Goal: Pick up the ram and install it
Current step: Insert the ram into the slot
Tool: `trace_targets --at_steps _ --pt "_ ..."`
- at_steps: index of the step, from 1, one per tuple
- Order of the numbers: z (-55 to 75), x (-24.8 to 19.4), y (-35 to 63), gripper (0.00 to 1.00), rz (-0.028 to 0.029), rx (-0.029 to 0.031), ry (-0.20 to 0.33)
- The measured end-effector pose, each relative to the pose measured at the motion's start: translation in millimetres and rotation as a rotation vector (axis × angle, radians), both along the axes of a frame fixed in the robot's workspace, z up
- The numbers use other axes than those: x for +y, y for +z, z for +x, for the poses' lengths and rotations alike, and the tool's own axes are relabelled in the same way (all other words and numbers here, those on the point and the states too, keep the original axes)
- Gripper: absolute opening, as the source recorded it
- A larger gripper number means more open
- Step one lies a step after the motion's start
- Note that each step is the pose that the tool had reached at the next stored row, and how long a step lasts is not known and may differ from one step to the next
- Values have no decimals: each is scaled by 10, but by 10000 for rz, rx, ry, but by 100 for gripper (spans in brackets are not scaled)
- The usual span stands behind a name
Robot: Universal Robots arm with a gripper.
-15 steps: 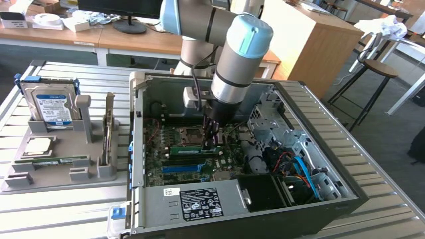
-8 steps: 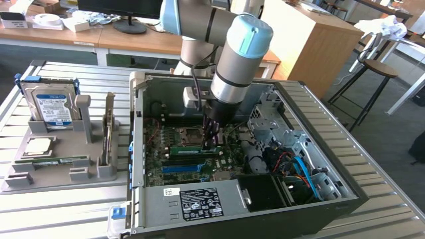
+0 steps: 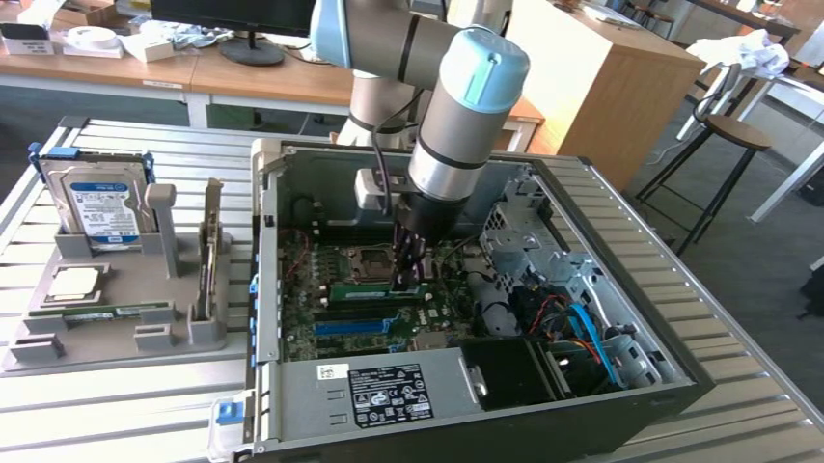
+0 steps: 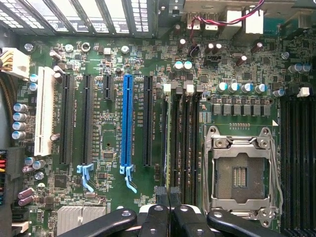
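Inside the open computer case (image 3: 264, 183), the ram (image 3: 373, 289) (image 4: 167, 138) is seen standing on edge along one of the dark memory slots of the motherboard (image 3: 322, 275) (image 4: 98, 64), between the blue slot (image 3: 354, 328) (image 4: 127, 118) and the processor socket (image 3: 367, 258) (image 4: 242, 173). Whether it is fully seated cannot be told. The tool (image 3: 409, 275) (image 4: 169, 195) is lowered straight down into the case, and its black fingers (image 4: 159, 212) are clenched on the upper edge of the ram, with the stick seen edge-on between them in the wrist view.

Further contents are held in the case: a grey power supply (image 3: 373, 386) with a printed label along its near wall, and a bundle of blue and orange cables (image 3: 586, 333) on the exterior view's right.

Well apart from the case, on the exterior view's left, a grey holder (image 3: 116, 352) is set on the slatted metal worktop (image 3: 129, 410). Several parts are kept in it: a hard drive (image 3: 96, 198) standing upright at the back, a processor chip (image 3: 71, 283) lying flat before it, a second stick (image 3: 96, 313) lying in a long groove, and an expansion card (image 3: 210, 256) standing upright at the side nearest the case.
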State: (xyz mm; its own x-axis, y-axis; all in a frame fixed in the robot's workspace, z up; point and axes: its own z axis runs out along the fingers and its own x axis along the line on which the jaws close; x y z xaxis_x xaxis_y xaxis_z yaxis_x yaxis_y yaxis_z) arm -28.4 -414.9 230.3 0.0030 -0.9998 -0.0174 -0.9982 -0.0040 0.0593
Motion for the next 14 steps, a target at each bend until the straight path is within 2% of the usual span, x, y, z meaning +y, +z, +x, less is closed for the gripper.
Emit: trace_targets --at_steps 14 --pt "2 0 -39 11 0 -1 27"
